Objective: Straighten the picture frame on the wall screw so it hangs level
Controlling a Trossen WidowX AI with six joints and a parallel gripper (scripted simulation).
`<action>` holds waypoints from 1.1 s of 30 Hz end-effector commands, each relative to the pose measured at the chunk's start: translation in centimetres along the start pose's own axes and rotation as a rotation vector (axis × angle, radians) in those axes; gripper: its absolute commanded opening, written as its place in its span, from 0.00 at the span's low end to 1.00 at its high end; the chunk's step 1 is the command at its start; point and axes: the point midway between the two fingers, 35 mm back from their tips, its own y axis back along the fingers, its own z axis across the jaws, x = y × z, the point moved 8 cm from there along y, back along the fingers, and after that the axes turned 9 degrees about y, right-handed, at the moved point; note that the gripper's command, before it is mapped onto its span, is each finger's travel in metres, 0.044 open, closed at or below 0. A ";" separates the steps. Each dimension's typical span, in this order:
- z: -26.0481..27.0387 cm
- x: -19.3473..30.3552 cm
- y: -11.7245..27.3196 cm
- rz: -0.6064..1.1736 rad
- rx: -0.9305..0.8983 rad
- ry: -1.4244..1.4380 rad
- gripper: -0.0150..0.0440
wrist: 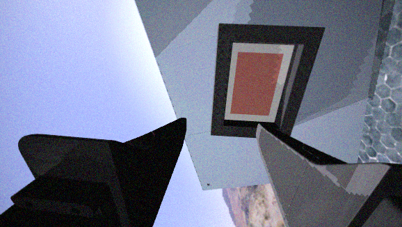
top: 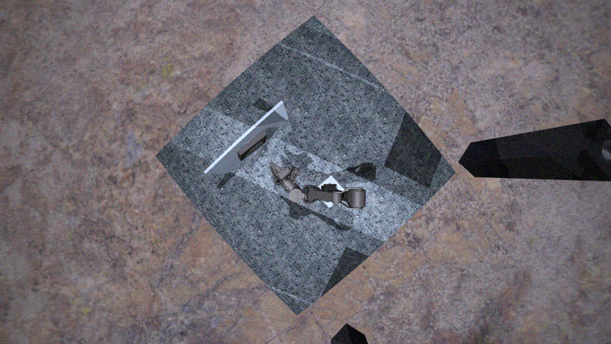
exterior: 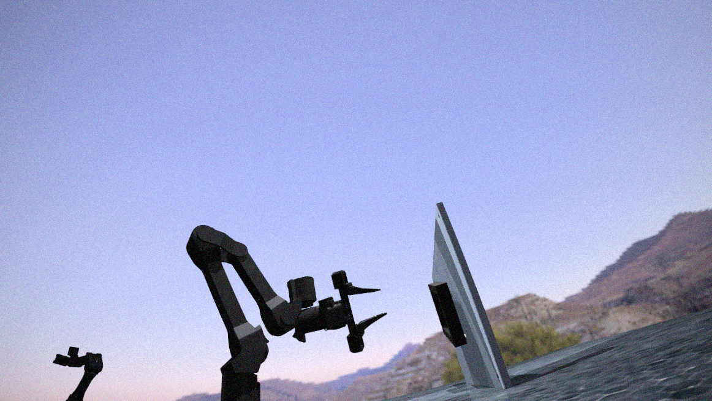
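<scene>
Open gripper (top: 274, 167) (exterior: 382, 301) (wrist: 220, 126) facing the picture frame (top: 239, 154) (exterior: 440, 313) (wrist: 220, 80)
Its fingers stand a bit over halfway apart, holding nothing, apart from the frame on the wall (top: 239, 139) (exterior: 475, 318) (wrist: 195, 87).

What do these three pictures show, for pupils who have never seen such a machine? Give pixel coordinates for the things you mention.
The machine is a jointed robot arm (top: 322, 195) (exterior: 238, 278) ending in a two-fingered gripper (exterior: 383, 301) (wrist: 220, 126). The first picture looks down from above; the second looks from the side, from low down; the third comes from the arm's wrist, past the fingers. A pale upright wall panel (top: 243, 136) (exterior: 475, 308) (wrist: 188, 80) stands on the dark patterned surface (top: 256, 256), with a dark picture frame (top: 252, 145) (exterior: 447, 313) (wrist: 222, 76) on it. The gripper is open, holding nothing.
</scene>
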 end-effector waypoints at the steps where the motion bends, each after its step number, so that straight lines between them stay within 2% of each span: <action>1: -0.2 -0.2 -0.2 0.003 0.003 -0.003 0.69; 13: -0.2 0.0 -1.0 0.003 0.001 -0.003 0.69; 22: -0.1 -0.1 -8.3 0.004 -0.005 -0.002 0.69; 33: -0.1 -0.1 -8.4 0.004 -0.005 -0.002 0.69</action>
